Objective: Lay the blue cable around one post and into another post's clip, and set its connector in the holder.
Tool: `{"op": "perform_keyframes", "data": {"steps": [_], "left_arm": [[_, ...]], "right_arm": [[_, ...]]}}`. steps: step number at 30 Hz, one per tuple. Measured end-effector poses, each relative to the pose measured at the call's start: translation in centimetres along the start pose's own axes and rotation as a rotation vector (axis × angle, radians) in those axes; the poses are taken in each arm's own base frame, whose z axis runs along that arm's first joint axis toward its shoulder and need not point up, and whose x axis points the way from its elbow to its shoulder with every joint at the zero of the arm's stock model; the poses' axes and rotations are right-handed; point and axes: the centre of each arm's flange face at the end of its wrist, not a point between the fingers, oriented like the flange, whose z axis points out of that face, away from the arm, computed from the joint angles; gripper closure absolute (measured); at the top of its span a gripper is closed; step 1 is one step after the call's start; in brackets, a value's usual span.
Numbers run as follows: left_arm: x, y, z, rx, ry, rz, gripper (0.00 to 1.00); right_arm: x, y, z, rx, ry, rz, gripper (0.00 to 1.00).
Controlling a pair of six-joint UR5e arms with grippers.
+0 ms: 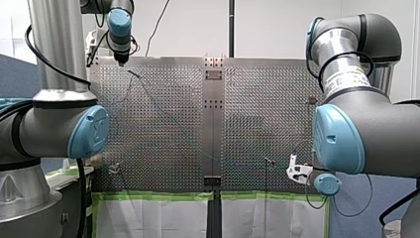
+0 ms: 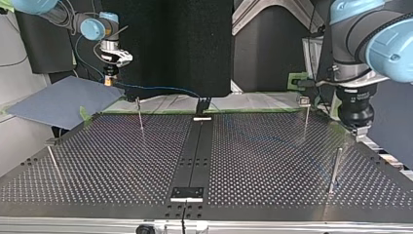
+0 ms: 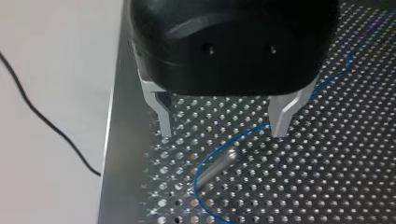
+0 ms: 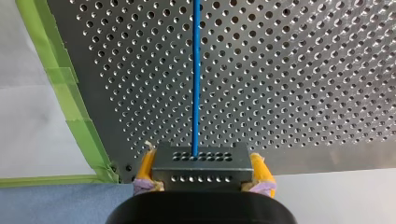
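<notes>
my right gripper (image 4: 201, 165) clamps the connector (image 4: 201, 171) of the cable (image 4: 196, 70) at the table (image 4: 303, 70) edge; my left gripper (image 3: 223, 129), released, hovers over a corner post (image 3: 215, 168).

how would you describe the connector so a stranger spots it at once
Find the perforated table, then my right arm's jaws at its edge. Shut between their yellow pads is the connector, a dark grey block. Nothing else here has two rows of small holes with the blue cable running straight out of one row.
</notes>
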Motion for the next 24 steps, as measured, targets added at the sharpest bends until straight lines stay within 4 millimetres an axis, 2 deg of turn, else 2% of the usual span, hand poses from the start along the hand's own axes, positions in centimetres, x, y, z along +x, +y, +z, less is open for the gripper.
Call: {"op": "perform_keyframes", "data": {"steps": [12, 24], "left_arm": [[0.4, 0.3, -1.2, 0.005, 0.092, 0.029, 0.01], [-1.1, 0.3, -1.1, 0.002, 0.046, -0.012, 0.01]], "right_arm": [[0.0, 0.0, 0.0, 0.0, -0.004, -0.001, 1.0], [0.0, 0.0, 0.2, 0.0, -0.008, -0.002, 1.0]]}}
